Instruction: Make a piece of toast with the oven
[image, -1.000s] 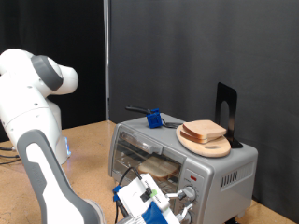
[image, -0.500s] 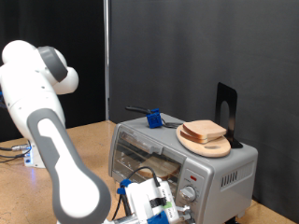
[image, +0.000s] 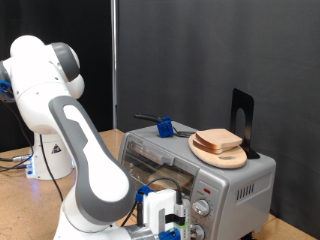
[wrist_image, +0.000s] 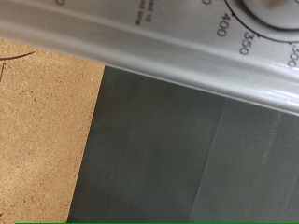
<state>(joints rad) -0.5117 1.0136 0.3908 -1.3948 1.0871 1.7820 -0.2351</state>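
Gripper at the oven's knobs

Gripper (image: 178, 222) sits low, right by the oven (image: 235, 180) knobs, prob. to turn one; can't tell if it's open or shut. Toast seems inside behind the glass, hard to see. Other slices (image: 218, 142) wait on a plate (image: 225, 160) on top.

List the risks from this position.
The gripper sits low in front of the oven, right by the knobs; a careless move might bump the dial off its setting. The bread slices on the wooden plate atop the oven could slide if it gets jolted.
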